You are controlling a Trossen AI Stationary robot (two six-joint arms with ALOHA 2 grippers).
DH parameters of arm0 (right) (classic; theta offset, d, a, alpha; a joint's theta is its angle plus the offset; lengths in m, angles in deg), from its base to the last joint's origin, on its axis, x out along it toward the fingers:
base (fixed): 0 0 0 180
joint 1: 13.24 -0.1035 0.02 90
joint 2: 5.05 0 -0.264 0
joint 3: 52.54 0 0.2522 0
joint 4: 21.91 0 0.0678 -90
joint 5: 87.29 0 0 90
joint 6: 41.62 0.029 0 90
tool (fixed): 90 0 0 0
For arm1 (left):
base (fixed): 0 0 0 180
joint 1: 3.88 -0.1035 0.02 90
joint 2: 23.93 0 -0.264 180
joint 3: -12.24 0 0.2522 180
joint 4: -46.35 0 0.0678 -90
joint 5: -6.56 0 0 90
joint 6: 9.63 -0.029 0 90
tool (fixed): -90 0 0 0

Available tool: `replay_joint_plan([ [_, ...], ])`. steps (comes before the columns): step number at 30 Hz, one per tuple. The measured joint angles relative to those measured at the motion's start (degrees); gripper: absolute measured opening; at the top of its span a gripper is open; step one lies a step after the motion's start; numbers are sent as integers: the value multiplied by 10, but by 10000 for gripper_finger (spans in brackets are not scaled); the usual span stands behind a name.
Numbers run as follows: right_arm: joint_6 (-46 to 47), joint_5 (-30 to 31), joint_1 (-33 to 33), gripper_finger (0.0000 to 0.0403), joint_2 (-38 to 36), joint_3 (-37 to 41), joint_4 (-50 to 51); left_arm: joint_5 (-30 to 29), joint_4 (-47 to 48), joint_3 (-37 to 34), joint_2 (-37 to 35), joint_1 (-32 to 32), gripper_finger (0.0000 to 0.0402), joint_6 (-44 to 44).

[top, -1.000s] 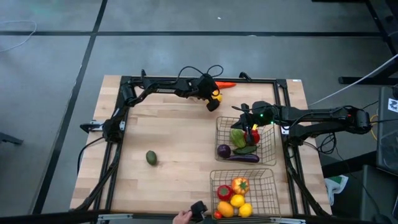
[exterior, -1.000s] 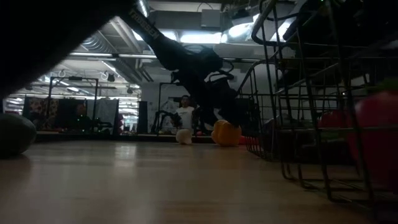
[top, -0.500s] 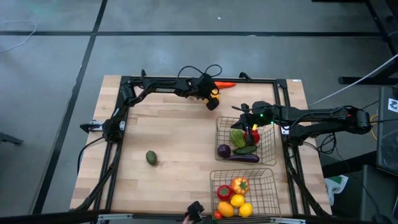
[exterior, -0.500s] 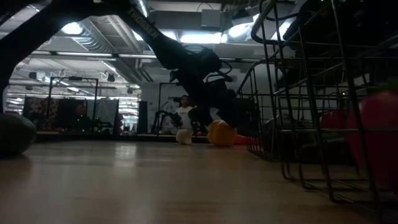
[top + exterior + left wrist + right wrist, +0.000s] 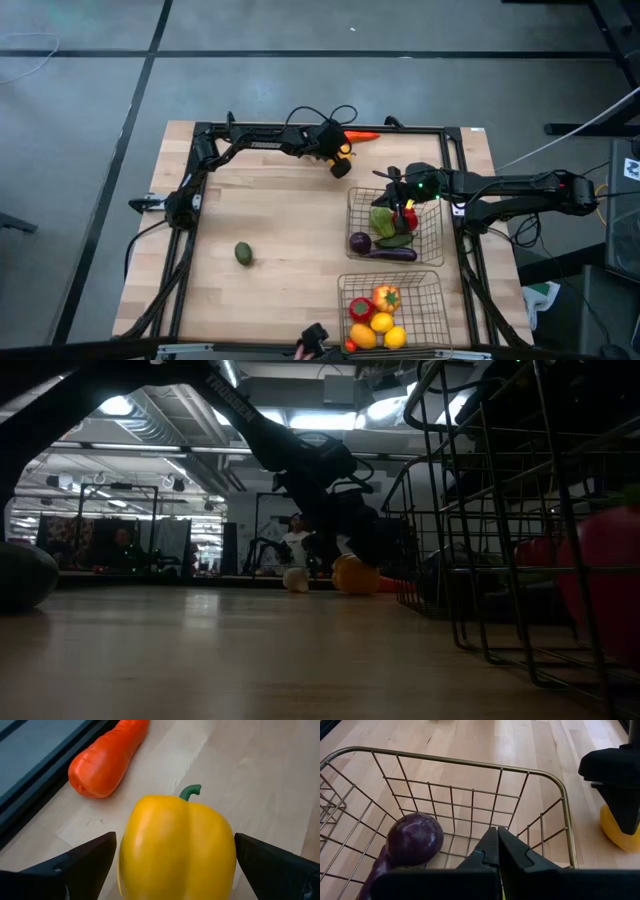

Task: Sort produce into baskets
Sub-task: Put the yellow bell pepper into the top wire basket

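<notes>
A: What's hard to see?
B: Low view is dark; the near basket [image 5: 520, 520] wires block the right part of it. Yellow pepper [image 5: 177, 847] is half covered from above by the left hand [image 5: 343, 160]. In the left wrist view its fingers [image 5: 87, 857] stand wide on both sides of the pepper, not touching it.
A: Right hand?
B: Right hand [image 5: 497, 845] is over the far basket [image 5: 395, 225], fingers pressed shut, empty. Below it a purple eggplant [image 5: 412, 840]; other veg there are a green/red jumble, can't separate them.
A: What else is near the pepper?
B: Orange carrot-like piece [image 5: 107, 760] just beside the pepper, at the table [image 5: 280, 230] edge. Avocado [image 5: 243, 253] is well apart from the pepper, alone on bare wood. The nearer basket [image 5: 390, 310] w/ tomato & lemons is in full view.
</notes>
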State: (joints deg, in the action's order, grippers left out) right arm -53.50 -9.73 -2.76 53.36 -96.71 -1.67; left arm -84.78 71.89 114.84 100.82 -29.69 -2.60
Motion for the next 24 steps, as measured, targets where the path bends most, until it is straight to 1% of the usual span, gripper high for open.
replay_joint_plan([
  [14, 0, 0, 0, 1, 0, 0, 0, -6, 1, 0, 0, 0, 397, -95],
  [24, 0, 0, 0, 1, 0, 0, 0, -6, 1, 0, 0, 0, 333, -103],
])
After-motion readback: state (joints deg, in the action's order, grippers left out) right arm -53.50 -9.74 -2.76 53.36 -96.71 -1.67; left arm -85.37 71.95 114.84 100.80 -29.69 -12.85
